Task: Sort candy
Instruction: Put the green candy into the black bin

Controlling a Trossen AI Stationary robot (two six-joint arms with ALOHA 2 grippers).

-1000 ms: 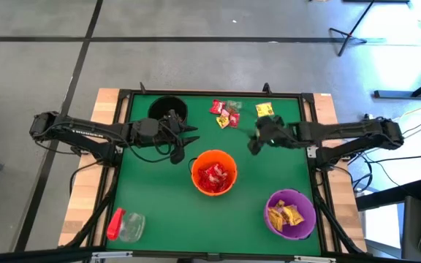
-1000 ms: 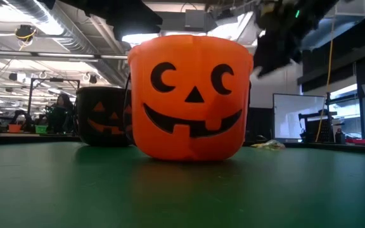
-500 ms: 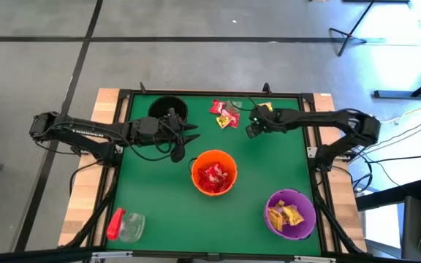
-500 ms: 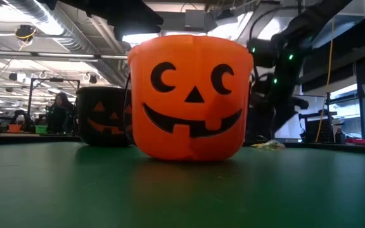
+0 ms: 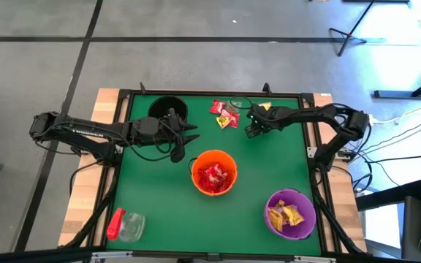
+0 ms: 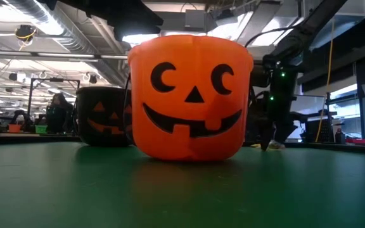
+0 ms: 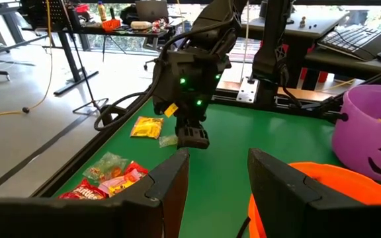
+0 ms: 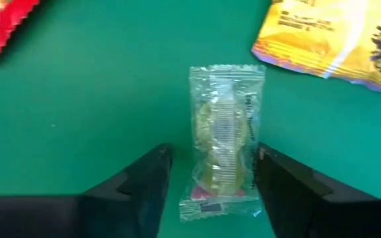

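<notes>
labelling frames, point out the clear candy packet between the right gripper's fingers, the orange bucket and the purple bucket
clear candy packet [image 8: 221, 135], right wrist view, middle of the wrapper
orange bucket [image 6: 190, 95], low view, nose of its face
purple bucket [image 5: 275, 201], high view, rim

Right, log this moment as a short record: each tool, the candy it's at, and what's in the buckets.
right tool: open, lowered astride a clear greenish candy lying flat on the table
left tool: open, empty, hovering beside the black bucket
loose candy: red packets, yellow packet
orange bucket: red candy
purple bucket: yellow candy
</notes>
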